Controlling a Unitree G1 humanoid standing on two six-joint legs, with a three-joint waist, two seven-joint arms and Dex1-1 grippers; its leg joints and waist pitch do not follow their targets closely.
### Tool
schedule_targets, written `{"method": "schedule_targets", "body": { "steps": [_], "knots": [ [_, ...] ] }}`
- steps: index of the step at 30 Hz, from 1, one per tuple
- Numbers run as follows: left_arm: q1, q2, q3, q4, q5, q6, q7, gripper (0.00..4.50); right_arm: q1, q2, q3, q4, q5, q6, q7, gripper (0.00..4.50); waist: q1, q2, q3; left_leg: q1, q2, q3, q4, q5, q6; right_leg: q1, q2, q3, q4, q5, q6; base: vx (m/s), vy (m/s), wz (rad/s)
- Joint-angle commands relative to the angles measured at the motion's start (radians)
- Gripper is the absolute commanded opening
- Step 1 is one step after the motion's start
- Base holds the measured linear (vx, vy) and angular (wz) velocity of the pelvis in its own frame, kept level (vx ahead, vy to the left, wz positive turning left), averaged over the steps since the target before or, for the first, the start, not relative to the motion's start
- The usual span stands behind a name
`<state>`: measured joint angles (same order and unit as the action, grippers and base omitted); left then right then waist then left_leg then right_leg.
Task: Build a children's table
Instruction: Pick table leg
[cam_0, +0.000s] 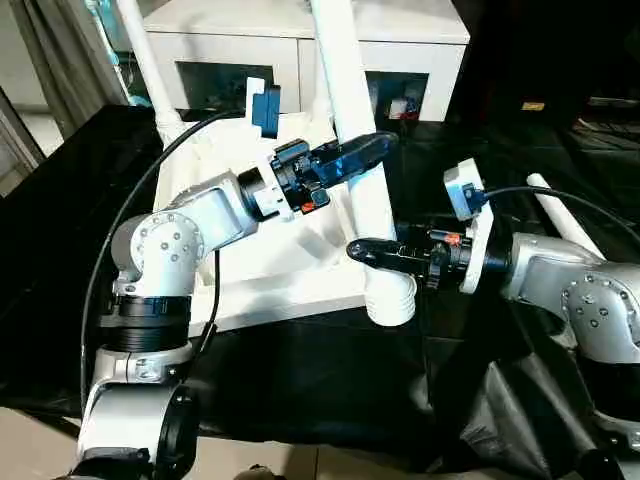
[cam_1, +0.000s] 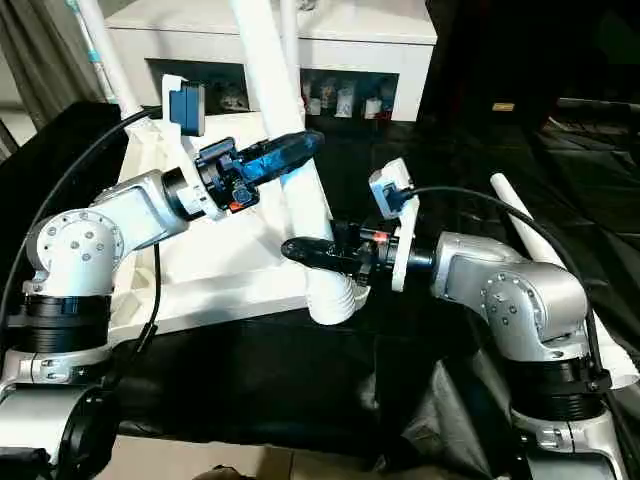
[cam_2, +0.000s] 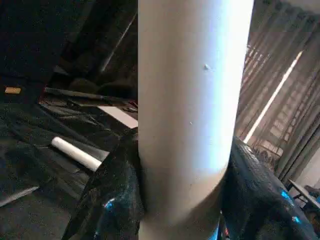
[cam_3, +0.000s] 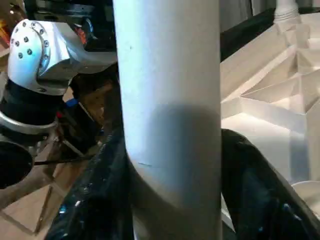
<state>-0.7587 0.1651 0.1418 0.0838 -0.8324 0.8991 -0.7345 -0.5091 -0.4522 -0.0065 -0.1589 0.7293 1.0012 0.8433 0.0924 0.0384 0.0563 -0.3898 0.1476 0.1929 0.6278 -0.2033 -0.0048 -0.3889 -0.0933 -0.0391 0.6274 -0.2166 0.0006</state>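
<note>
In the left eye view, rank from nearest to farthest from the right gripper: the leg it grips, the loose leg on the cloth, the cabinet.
From the right gripper:
1. Gripped leg, between its fingers.
2. Loose leg, on the cloth to the right.
3. Cabinet, at the back.

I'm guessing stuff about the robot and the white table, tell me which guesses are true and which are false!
1. Both grippers are on the same leg. True: the left gripper holds it higher up, the right gripper lower down near its flared end.
2. The table top lies with its ribbed underside up. True.
3. The table top lies on a red cloth. False: the cloth is black.
4. A spare leg lies beside the right arm. True.
5. The cabinet behind the table is black. False: it is white.
</note>
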Motion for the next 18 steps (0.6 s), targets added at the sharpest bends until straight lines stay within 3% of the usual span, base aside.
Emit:
{"method": "schedule_targets", "body": {
  "steps": [1,4,11,13,16,18],
  "knots": [
    [-0.017,0.004,0.018,-0.029,-0.052,0.008,-0.036,1.82,0.012,-0.007,0.008,0.016,-0.016,0.026,-0.028,2.16,0.004,-0.014,-0.073,0.023,0.07,-0.033,-0.075,-0.025,0.039,0.047,-0.06,0.036,-0.053,0.021,-0.272,0.0,0.0,0.0],
    [-0.017,0.005,0.017,-0.029,-0.053,0.007,-0.037,1.82,0.012,-0.004,0.007,0.017,-0.016,0.025,-0.037,1.94,0.004,-0.013,-0.072,0.022,0.069,-0.032,-0.075,-0.029,0.036,0.047,-0.06,0.036,-0.054,0.017,-0.271,0.0,0.0,0.0],
    [-0.019,0.005,0.013,-0.016,-0.025,-0.015,-0.016,1.82,0.018,0.016,0.01,0.014,-0.042,-0.009,-0.073,1.89,0.003,-0.013,-0.074,0.023,0.069,-0.032,-0.075,-0.028,0.03,0.048,-0.06,0.036,-0.053,0.029,-0.271,0.0,0.0,0.0],
    [-0.032,-0.012,0.038,0.016,-0.019,-0.016,0.047,2.38,0.018,0.03,0.017,0.009,-0.062,-0.036,-0.104,1.89,0.003,-0.012,-0.074,0.022,0.069,-0.032,-0.074,-0.029,0.028,0.047,-0.06,0.036,-0.053,0.029,-0.27,0.0,0.0,0.0],
    [-0.042,-0.026,0.062,0.037,-0.018,-0.017,0.096,2.61,0.016,0.042,0.035,0.003,-0.102,-0.075,-0.134,1.88,0.003,-0.013,-0.074,0.021,0.068,-0.032,-0.074,-0.024,0.02,0.048,-0.06,0.036,-0.053,0.032,-0.27,0.0,0.0,0.0],
    [-0.037,-0.035,0.046,0.04,0.039,-0.058,0.145,2.85,0.013,0.078,0.058,-0.004,-0.147,-0.117,-0.191,1.88,0.001,-0.012,-0.074,0.021,0.068,-0.033,-0.075,-0.027,0.016,0.047,-0.059,0.036,-0.054,0.031,-0.262,0.0,0.0,0.0]
  ]
}}
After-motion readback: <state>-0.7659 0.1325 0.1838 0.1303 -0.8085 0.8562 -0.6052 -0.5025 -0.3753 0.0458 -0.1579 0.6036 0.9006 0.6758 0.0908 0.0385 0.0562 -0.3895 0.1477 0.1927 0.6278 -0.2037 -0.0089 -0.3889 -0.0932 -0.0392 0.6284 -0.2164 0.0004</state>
